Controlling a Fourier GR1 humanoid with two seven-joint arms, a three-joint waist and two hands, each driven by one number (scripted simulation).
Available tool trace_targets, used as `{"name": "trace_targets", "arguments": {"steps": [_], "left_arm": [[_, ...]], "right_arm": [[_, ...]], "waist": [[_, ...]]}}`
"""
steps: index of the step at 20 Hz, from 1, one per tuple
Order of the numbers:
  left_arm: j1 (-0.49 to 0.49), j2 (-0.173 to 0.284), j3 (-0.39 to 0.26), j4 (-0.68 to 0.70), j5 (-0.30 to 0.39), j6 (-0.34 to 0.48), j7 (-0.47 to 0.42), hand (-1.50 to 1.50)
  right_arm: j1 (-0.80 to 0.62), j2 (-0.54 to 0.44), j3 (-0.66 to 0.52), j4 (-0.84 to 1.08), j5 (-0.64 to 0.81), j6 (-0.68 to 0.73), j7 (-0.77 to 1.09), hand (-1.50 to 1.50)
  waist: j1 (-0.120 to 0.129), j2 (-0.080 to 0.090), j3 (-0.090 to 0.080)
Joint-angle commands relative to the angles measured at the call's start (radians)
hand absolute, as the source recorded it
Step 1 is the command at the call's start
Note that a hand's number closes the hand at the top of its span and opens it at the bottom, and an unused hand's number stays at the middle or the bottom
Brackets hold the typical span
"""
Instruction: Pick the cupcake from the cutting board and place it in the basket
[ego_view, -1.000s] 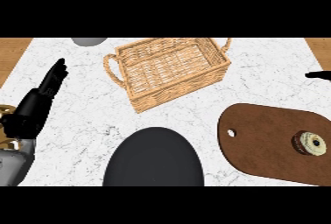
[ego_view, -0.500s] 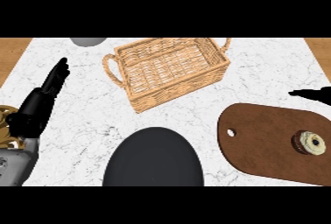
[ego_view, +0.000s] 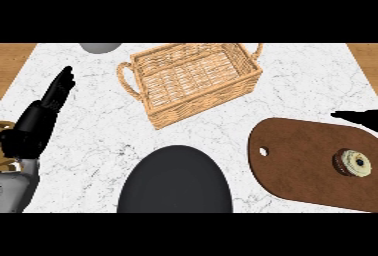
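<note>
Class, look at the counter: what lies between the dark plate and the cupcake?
In the head view, only the brown cutting board lies between the dark plate and the cupcake, beyond a strip of bare marble counter.

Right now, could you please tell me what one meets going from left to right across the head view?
Left hand → black plate → wicker basket → cutting board → cupcake.
</note>
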Motion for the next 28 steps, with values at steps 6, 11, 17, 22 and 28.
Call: {"name": "trace_targets", "arguments": {"steps": [6,11,17,22,28], "left_arm": [[-0.017,-0.069,0.022,0.003,-0.073,-0.015,0.006,0.0],[0.062,-0.07,0.053,-0.102,-0.061,-0.071,0.036,0.0],[-0.037,-0.097,0.11,0.034,-0.083,-0.104,0.002,0.0],[0.05,-0.121,0.111,-0.038,-0.124,-0.097,-0.007,0.0],[0.076,-0.167,0.107,-0.097,-0.162,-0.109,0.03,0.0]], "right_arm": [[0.036,0.101,-0.037,0.052,0.147,-0.103,-0.089,-1.5],[0.069,0.119,-0.06,0.102,0.21,-0.111,-0.157,-1.5],[0.104,0.135,-0.098,0.108,0.274,-0.138,-0.222,-1.5],[0.14,0.223,-0.081,0.084,0.335,-0.149,-0.151,-1.5],[0.101,0.224,-0.137,0.155,0.389,-0.128,-0.197,-1.5]], "waist": [[-0.001,0.001,0.0],[0.001,0.0,0.0],[-0.005,0.0,0.0],[-0.003,-0.001,-0.001],[0.0,-0.001,0.0]]}}
